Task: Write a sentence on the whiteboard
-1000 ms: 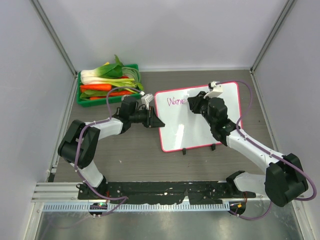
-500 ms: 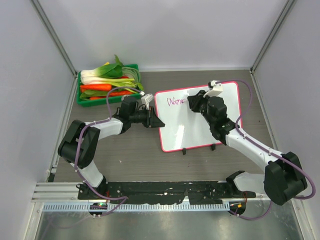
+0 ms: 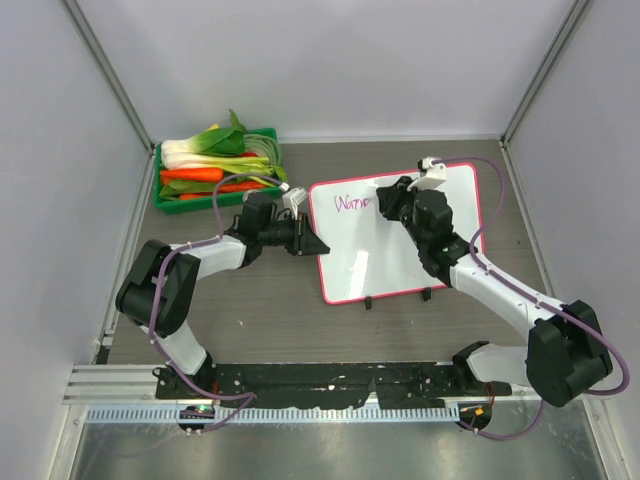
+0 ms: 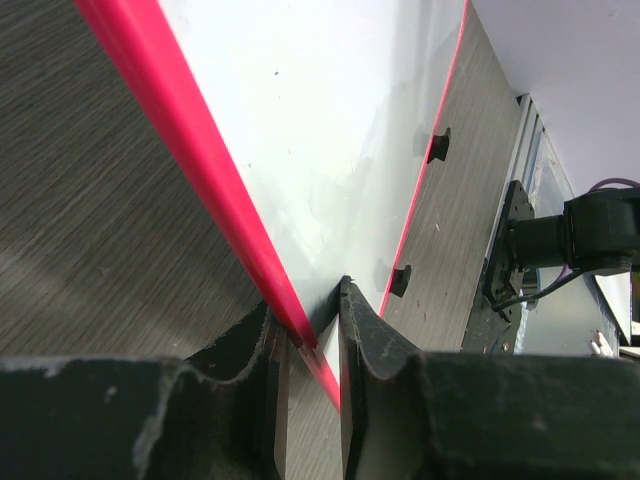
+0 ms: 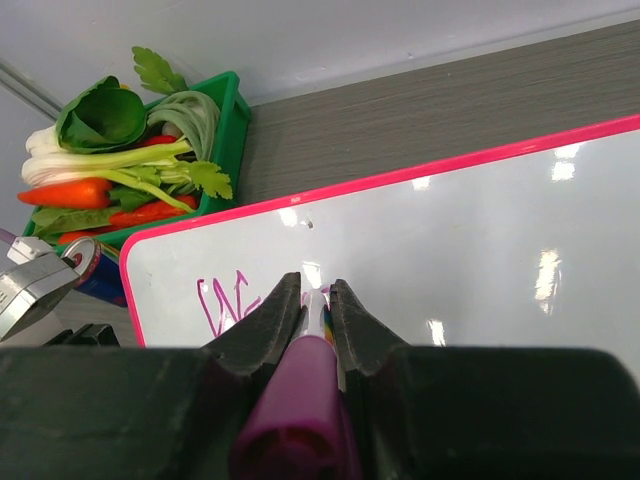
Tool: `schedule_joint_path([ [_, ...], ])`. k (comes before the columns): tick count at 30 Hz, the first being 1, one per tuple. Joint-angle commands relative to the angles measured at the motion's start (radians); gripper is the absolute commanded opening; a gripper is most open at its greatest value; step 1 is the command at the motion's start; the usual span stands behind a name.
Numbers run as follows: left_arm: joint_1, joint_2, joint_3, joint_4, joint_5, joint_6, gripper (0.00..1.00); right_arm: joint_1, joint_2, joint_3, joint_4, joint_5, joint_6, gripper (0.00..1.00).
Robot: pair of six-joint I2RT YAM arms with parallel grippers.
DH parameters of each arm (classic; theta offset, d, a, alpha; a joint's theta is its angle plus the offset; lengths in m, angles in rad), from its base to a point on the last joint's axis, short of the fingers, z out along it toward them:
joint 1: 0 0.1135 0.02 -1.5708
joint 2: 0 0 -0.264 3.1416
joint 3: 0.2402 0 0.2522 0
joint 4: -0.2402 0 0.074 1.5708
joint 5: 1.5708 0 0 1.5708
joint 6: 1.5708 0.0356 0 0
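The whiteboard (image 3: 400, 250) with a pink-red frame stands at a slant on the table right of centre. One pink-magenta handwritten word (image 3: 352, 203) shows near its upper left; it also shows in the right wrist view (image 5: 228, 302). My left gripper (image 3: 310, 243) is shut on the whiteboard's left frame edge (image 4: 210, 180). My right gripper (image 3: 383, 206) is shut on a purple marker (image 5: 300, 400), its tip down on the board just right of the writing. The board's two black feet (image 3: 398, 298) sit at its near edge.
A green crate (image 3: 215, 170) of vegetables (carrots, leeks, greens) stands at the back left, close behind the left arm. Grey walls enclose the table on three sides. The arm bases and a metal rail (image 3: 330, 385) run along the near edge.
My right gripper with the marker has shifted slightly up and right along the writing line. The left gripper and the board have not moved.
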Motion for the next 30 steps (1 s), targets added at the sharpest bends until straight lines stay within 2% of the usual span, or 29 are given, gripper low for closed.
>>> schedule_joint_path([
  [1, -0.029, 0.034, -0.009, -0.086, -0.073, 0.122, 0.0, -0.011, -0.021, 0.008, -0.027, 0.057, -0.027, 0.01],
  [20, -0.029, 0.031, -0.012, -0.086, -0.075, 0.123, 0.0, -0.012, -0.065, -0.09, -0.056, 0.027, -0.013, 0.02],
  [30, -0.029, 0.033, -0.011, -0.089, -0.078, 0.123, 0.0, -0.017, -0.107, -0.003, -0.032, 0.005, 0.007, 0.01],
])
